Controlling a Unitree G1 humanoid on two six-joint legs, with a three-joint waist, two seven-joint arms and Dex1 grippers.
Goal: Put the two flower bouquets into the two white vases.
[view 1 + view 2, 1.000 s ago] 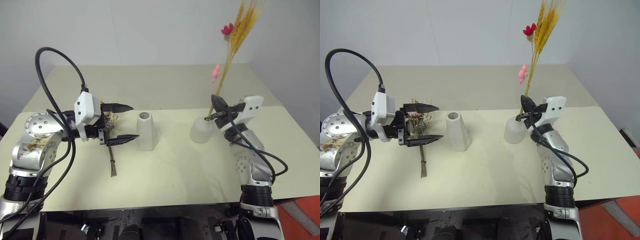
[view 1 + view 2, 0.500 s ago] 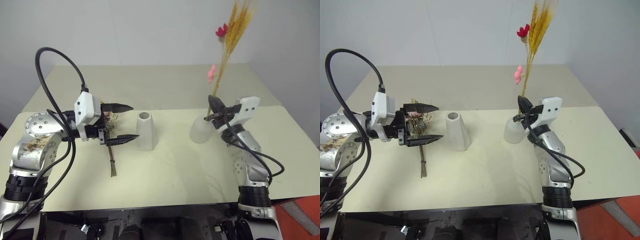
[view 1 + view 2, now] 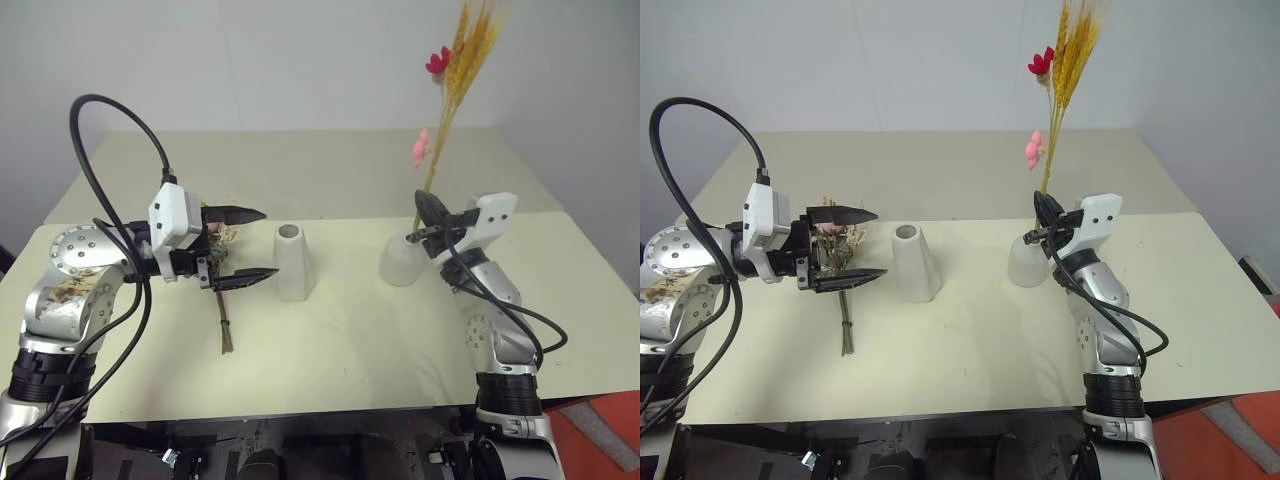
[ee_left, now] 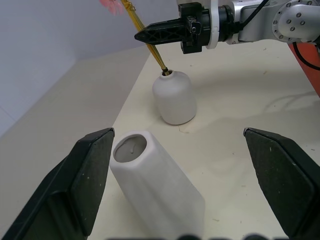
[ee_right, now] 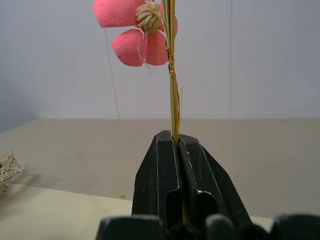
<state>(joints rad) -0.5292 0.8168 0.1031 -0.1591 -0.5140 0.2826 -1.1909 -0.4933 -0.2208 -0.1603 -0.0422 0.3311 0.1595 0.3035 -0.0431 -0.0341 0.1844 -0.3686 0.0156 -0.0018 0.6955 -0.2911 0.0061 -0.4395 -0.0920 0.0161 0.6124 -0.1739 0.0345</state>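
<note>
The thin yellow-orange grass spray with red and pink blossoms stands almost upright. Its stem end goes into the mouth of the squat white vase. My right gripper is shut on the stems just above that mouth; the right wrist view shows the fingers pinching the stem under a pink blossom. The bushy bunch lies flat on the table left of the tall vase. My left gripper hovers open above the bunch, holding nothing and pointing at the tall vase.
Both vases stand on the near cream table. A second table adjoins behind it, against a white wall. A black cable loops above my left arm.
The grass spray has swung a little to the left and stands more upright, with my right gripper shifting slightly left with it. The left gripper and the bushy bunch have not moved.
</note>
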